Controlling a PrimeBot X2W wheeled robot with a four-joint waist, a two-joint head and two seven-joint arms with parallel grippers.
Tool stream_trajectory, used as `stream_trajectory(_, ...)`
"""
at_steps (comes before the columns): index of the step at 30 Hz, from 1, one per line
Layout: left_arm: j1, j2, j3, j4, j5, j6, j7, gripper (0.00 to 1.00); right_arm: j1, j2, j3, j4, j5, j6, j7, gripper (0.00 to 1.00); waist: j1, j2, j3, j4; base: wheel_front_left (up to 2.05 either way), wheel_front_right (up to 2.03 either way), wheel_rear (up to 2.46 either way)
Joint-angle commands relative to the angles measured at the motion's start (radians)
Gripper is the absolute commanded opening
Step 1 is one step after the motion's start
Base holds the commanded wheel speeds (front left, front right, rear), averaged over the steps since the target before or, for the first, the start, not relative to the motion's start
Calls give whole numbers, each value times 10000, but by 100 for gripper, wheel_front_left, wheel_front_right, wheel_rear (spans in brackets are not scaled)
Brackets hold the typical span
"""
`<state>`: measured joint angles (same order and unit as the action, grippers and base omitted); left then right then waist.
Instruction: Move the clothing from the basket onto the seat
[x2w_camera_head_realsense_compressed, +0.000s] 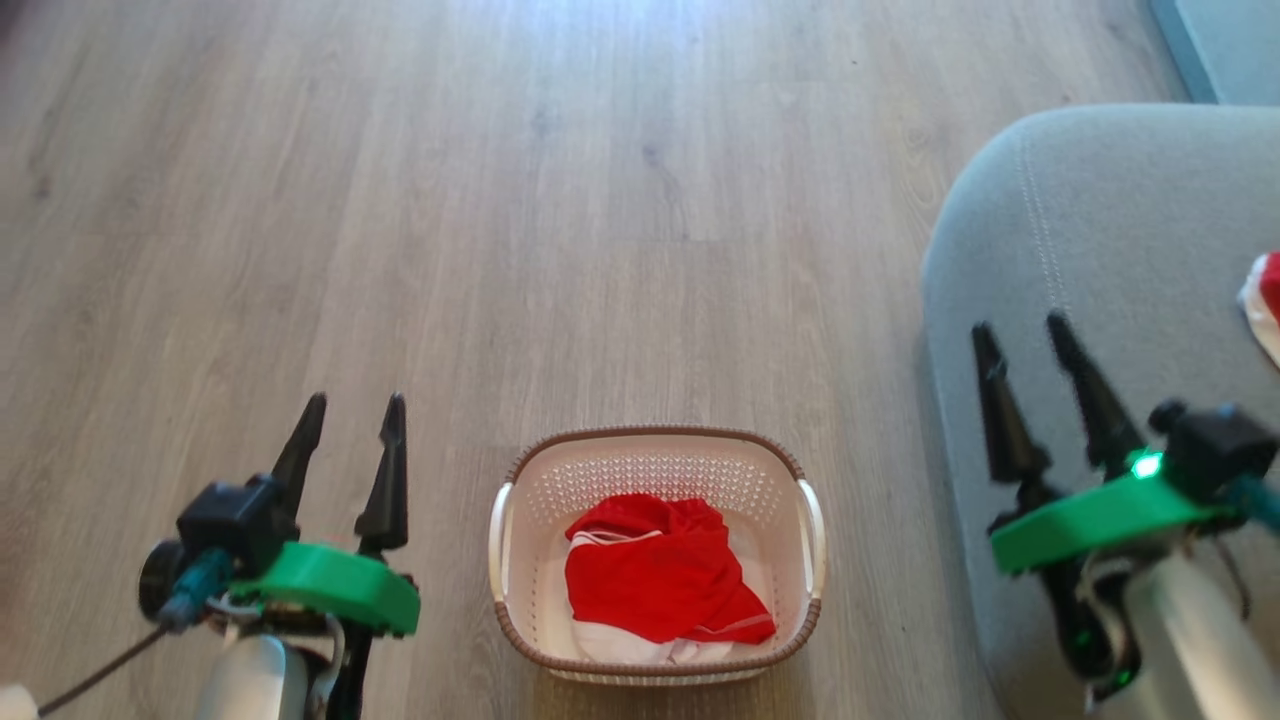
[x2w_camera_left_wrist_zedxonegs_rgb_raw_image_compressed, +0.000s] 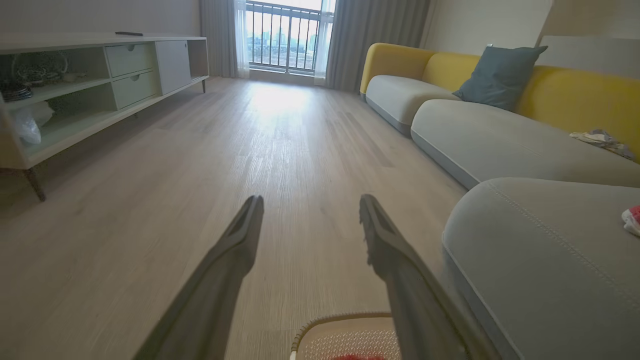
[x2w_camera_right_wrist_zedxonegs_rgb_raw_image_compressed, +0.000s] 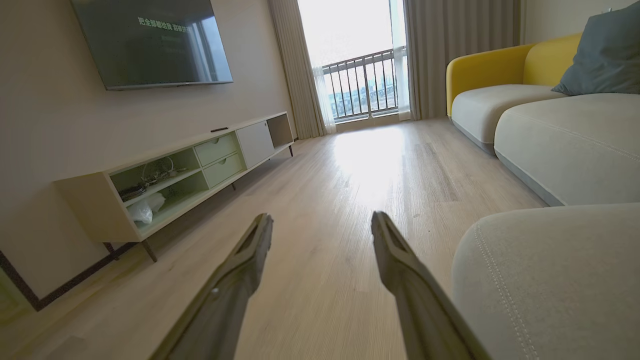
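- Hovering with nothing held, the left end effector (x2w_camera_head_realsense_compressed: 357, 400) and right end effector (x2w_camera_head_realsense_compressed: 1020, 326) both have their fingers spread wide.
- Partly done, I judge: a red-and-white garment (x2w_camera_head_realsense_compressed: 1266, 295) lies on the seat (x2w_camera_head_realsense_compressed: 1100, 220), right of the right end effector.
- Left to move: the clothing (x2w_camera_head_realsense_compressed: 660, 585), a crumpled soft red heap with white trim, sits in the basket (x2w_camera_head_realsense_compressed: 650, 434) between both end effectors.
- The basket is cream perforated plastic, rounded, with a brown woven-look rim; the seat is grey fabric, round-cornered, with pale stitching.
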<state>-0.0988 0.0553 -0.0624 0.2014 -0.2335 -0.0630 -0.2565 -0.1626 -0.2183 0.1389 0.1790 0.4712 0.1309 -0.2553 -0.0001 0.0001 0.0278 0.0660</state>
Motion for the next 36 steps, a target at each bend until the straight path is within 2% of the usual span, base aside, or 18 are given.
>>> stream_trajectory(1,-199,-31,377,-301,128,99,-53,100,-27,37,156,-353,-133,-2,-64,100,1,-1,-58,88,0,0,0)
stream_trajectory(5,62,-45,394,-371,-47,379,-53,100,504,467,174,-320,-644,-2,-64,100,1,-1,-119,161,0,0,0)
stream_trajectory(13,536,-49,-80,-428,-169,367,-53,100,1296,1123,-401,-227,-1201,-2,-64,100,1,-1,-278,265,0,0,0)
stream_trajectory(18,660,-50,-231,-523,-157,399,-53,100,1479,1255,-619,-282,-1733,-2,-64,100,1,-1,-299,297,0,0,0)
stream_trajectory(36,578,-50,-560,-416,-141,303,-53,100,1336,1624,-1647,298,-2377,-2,-64,100,1,-1,-121,265,0,0,0)
